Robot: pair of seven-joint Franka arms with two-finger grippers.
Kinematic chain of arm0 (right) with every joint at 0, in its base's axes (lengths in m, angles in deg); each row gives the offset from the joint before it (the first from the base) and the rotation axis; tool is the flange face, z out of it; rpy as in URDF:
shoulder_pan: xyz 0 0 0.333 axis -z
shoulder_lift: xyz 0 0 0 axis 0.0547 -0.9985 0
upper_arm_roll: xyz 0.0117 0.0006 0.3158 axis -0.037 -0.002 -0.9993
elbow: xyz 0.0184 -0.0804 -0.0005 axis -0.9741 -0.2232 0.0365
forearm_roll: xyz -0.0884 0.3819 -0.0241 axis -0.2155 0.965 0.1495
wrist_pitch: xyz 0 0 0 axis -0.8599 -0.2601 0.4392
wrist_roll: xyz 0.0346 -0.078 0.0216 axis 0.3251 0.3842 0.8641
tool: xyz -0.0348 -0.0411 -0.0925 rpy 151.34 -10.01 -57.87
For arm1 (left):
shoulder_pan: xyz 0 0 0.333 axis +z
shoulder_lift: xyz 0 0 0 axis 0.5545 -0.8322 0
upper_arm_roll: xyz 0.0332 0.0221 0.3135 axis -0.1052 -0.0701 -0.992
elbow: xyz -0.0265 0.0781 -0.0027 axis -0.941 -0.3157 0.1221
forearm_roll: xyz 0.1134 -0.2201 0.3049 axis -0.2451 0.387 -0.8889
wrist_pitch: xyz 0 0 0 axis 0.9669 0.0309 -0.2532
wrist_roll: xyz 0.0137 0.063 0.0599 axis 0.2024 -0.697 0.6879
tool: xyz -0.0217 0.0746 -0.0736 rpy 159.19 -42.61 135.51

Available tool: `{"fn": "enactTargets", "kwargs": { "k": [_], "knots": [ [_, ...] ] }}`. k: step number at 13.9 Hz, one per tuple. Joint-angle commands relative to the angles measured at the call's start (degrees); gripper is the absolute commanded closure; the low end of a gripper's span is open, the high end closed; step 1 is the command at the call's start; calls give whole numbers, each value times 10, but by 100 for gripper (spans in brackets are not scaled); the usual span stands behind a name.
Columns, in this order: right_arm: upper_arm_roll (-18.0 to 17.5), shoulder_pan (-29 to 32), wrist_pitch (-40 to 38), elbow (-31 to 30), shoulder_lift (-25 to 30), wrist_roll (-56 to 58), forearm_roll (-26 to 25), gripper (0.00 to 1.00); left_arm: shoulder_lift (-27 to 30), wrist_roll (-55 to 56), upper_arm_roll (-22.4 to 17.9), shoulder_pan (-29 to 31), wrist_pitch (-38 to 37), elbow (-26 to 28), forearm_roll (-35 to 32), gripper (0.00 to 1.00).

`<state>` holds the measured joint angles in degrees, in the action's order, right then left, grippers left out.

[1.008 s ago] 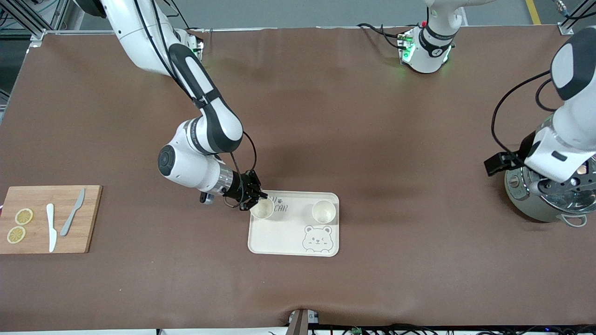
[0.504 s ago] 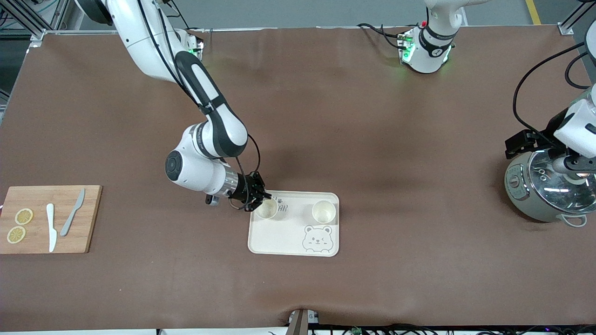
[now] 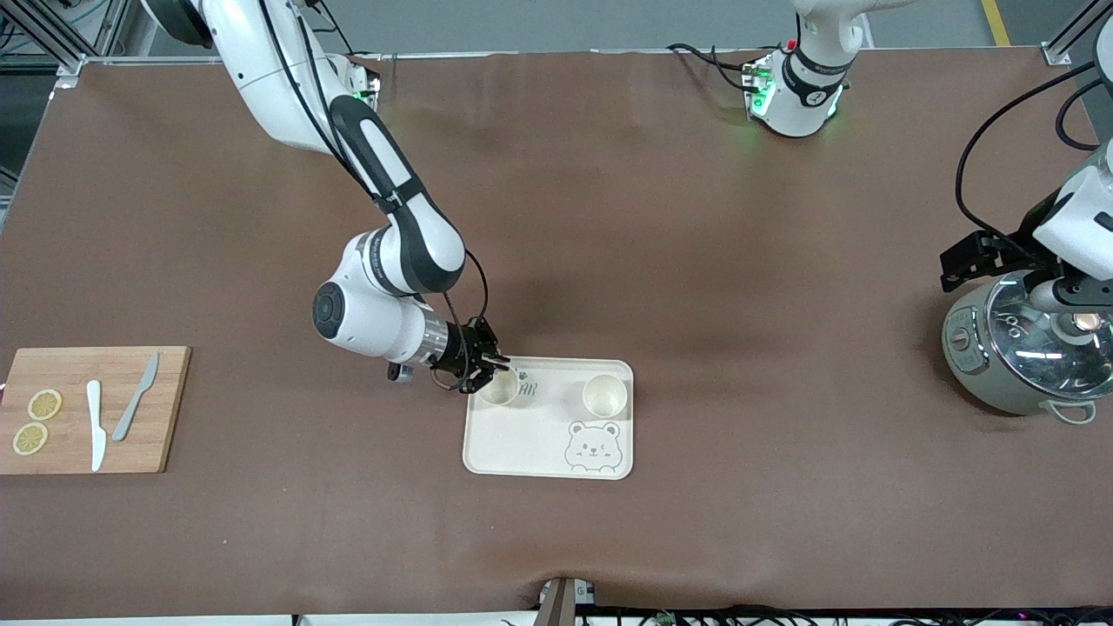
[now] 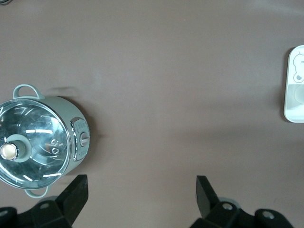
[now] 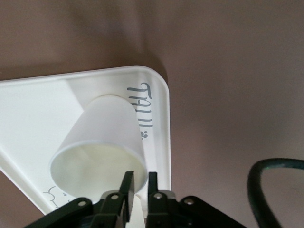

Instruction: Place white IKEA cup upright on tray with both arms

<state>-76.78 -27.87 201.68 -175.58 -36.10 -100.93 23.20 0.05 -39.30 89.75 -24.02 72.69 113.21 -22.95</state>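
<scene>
The cream tray [image 3: 522, 448] with the bear drawing lies mid-table. Two white cups stand upright on it: one [image 3: 497, 389] at the corner toward the right arm's end, the other [image 3: 604, 396] toward the left arm's end. My right gripper [image 3: 491, 369] is at the first cup's rim. In the right wrist view, this cup [image 5: 104, 128] rests on the tray [image 5: 38, 109], and the right gripper [image 5: 140, 183] straddles the rim, one finger inside and one outside, slightly open. My left gripper [image 3: 983, 256] hangs wide open and empty [image 4: 141, 190] beside the pot.
A grey-green pot with a glass lid [image 3: 1022, 352] stands at the left arm's end, also seen in the left wrist view [image 4: 38, 142]. A wooden cutting board [image 3: 165, 409] with two knives and lemon slices lies at the right arm's end.
The right gripper's fingers have parted a little at the cup's rim. The cup now stands slightly farther from the tray's edge. The left arm has drawn back, uncovering the pot's lid.
</scene>
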Motion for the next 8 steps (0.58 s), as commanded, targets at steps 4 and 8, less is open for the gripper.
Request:
{"fn": "enactTargets", "kwargs": {
  "k": [4,8],
  "knots": [
    [6,3,-56,15,2,-10,-37,41,24,-5,18,2,-57,-16,-17,0],
    [8,6,-135,45,16,-17,-111,0,62,-7,-8,-27,-106,-5,-11,0]
  ]
}}
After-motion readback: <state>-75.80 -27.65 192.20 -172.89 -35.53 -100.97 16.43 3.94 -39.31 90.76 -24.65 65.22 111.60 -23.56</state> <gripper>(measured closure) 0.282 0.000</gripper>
